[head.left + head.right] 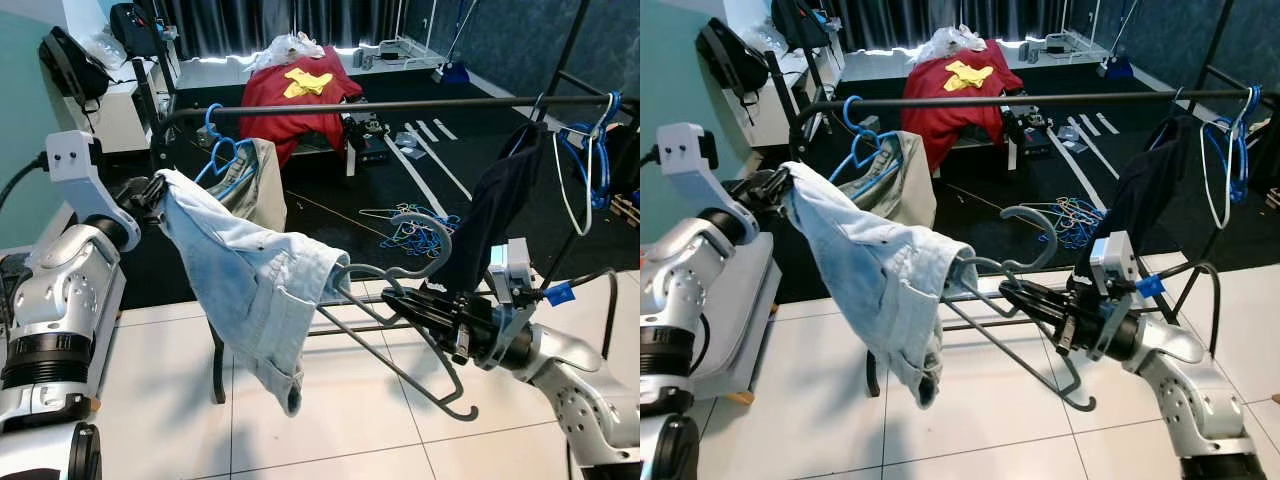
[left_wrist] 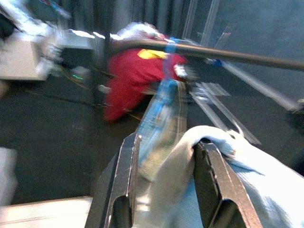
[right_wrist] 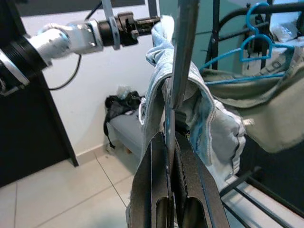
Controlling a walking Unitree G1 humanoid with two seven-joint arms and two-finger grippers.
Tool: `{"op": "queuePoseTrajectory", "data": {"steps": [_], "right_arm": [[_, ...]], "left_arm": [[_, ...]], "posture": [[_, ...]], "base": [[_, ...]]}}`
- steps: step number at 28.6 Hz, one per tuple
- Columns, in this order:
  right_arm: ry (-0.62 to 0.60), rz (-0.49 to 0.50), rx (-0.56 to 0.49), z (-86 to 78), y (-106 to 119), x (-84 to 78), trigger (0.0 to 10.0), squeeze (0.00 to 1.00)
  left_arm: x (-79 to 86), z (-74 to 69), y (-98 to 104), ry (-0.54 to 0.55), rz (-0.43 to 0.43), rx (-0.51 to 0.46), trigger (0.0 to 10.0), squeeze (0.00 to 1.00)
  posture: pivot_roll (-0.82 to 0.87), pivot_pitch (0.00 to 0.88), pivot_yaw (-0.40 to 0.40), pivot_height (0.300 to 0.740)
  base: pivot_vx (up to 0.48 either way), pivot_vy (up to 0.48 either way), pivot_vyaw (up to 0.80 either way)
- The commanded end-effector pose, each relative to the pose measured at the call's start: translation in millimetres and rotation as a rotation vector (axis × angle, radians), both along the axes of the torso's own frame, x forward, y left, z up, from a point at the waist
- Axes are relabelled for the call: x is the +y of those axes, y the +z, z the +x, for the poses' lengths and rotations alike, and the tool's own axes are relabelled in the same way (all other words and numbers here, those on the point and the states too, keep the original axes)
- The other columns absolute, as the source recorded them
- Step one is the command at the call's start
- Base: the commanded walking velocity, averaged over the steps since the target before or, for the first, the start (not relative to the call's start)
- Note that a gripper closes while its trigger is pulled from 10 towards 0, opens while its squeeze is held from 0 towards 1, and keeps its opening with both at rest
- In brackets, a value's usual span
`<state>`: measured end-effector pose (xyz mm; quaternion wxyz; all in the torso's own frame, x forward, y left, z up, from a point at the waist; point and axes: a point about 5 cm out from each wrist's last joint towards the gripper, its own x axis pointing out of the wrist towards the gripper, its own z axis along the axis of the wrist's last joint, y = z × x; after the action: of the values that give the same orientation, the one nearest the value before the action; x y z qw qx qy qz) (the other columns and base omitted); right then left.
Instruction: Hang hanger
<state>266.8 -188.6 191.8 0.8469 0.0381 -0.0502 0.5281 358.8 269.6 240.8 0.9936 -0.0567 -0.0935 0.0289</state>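
A grey hanger with its hook up is clamped in my right gripper, which is shut on its neck below the black rail. Pale blue jeans drape from the hanger's left arm across to my left gripper, open with their far end hung over one finger at the left. In the right wrist view the hanger bar runs up from between the shut fingers into the jeans. The left wrist view shows denim draped over the right finger, with the fingers apart.
The black clothes rail carries a blue hanger with an olive garment on the left, and a dark garment plus blue and white hangers on the right. Loose hangers lie on the dark floor. A red cloth covers a chair.
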Motion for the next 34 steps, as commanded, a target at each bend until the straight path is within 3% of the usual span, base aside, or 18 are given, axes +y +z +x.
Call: {"op": "queuePoseTrajectory", "data": {"steps": [1,4,5,9,10,16,17,19,20,21,22,25,26,27,29,31,32,34], "right_arm": [[0.009,0.016,-0.032,-0.9,8,-0.3,10.0,0.00],[0.013,0.021,-0.034,-0.8,9,0.0,10.0,0.00],[0.012,0.022,-0.036,-0.5,11,-0.9,10.0,0.00],[0.010,0.024,-0.038,-0.3,12,-1.9,10.0,0.00],[0.008,0.024,-0.038,-0.1,13,-2.7,10.0,0.00],[0.007,0.022,-0.037,0.4,13,-4.2,10.0,0.00],[0.007,0.022,-0.037,1.3,14,-4.7,10.0,0.00],[0.007,0.022,-0.037,1.3,14,-4.7,10.0,0.00],[0.009,0.023,-0.039,2.4,15,-4.7,10.0,0.00],[0.009,0.023,-0.039,2.4,15,-4.7,10.0,0.00],[0.013,0.029,-0.036,3.4,15,-4.5,10.0,0.00],[0.013,0.029,-0.036,3.4,15,-4.5,10.0,0.00],[0.019,0.030,-0.033,4.1,15,-4.4,10.0,0.00],[0.024,0.030,-0.028,4.5,15,-4.0,10.0,0.00],[0.024,0.030,-0.028,4.5,15,-4.0,10.0,0.00],[0.031,0.025,-0.021,4.8,14,-3.3,10.0,0.00],[0.031,0.025,-0.021,4.8,14,-3.3,10.0,0.00],[0.034,0.022,-0.017,4.8,14,-3.2,10.0,0.00]], "left_arm": [[18.4,-5.2,5,0.097,0.032,-0.017,10.0,0.00],[26.5,-6.8,6,0.158,0.058,-0.018,10.0,0.00],[31.9,-8.6,3,0.183,0.100,0.001,10.0,1.00],[37.5,-10.7,-1,0.215,0.150,0.036,10.0,1.00],[48.4,-14.4,-3,0.289,0.180,0.060,10.0,0.00],[60.4,-20.1,-1,0.372,0.193,0.059,10.0,0.00],[57.0,-20.3,1,0.317,0.157,0.031,10.0,1.00],[57.0,-20.3,1,0.317,0.157,0.031,10.0,1.00],[52.0,-19.8,4,0.250,0.086,-0.002,10.0,0.00],[52.0,-19.8,4,0.250,0.086,-0.002,10.0,0.00],[45.2,-18.4,11,0.155,-0.086,-0.078,10.0,0.00],[45.2,-18.4,11,0.155,-0.086,-0.078,10.0,0.00],[35.7,-17.2,16,0.021,-0.282,-0.123,10.0,0.00],[18.3,-18.0,13,-0.178,-0.366,-0.098,10.0,0.00],[18.3,-18.0,13,-0.178,-0.366,-0.098,10.0,0.00],[-13.3,-31.4,-4,-0.539,-0.430,-0.006,10.0,0.00],[-13.3,-31.4,-4,-0.539,-0.430,-0.006,10.0,0.00],[-26.5,-41.8,-12,-0.681,-0.427,0.021,10.0,0.00]], "posture": [[-0.01,0.050,0.054,0.740],[-0.01,0.050,0.053,0.740],[-0.01,0.050,0.051,0.740],[-0.01,0.051,0.051,0.740],[-0.01,0.051,0.048,0.740],[-0.01,0.052,0.043,0.740],[-0.01,0.052,0.040,0.740],[-0.01,0.052,0.040,0.740],[-0.01,0.051,0.037,0.740],[-0.01,0.051,0.037,0.740],[-0.01,0.050,0.033,0.740],[-0.01,0.050,0.033,0.740],[-0.01,0.051,0.033,0.740],[0.00,0.049,0.031,0.740],[0.00,0.049,0.031,0.740],[0.00,0.049,0.033,0.740],[0.00,0.049,0.033,0.740],[0.00,0.049,0.032,0.740]], "base": [[0.000,0.000,0.00],[0.000,0.000,0.00],[0.000,0.000,0.00],[0.000,0.000,0.00],[0.000,0.000,0.00],[0.000,0.000,0.00],[0.000,0.000,0.00],[0.000,0.000,0.00],[0.000,0.000,0.00],[0.000,0.000,0.00],[0.000,0.000,0.00],[0.000,0.000,0.00],[0.000,0.000,0.00],[0.000,0.000,0.00],[0.000,0.000,0.00],[0.000,0.000,0.00],[0.000,0.000,0.00],[0.000,0.000,0.00]]}}
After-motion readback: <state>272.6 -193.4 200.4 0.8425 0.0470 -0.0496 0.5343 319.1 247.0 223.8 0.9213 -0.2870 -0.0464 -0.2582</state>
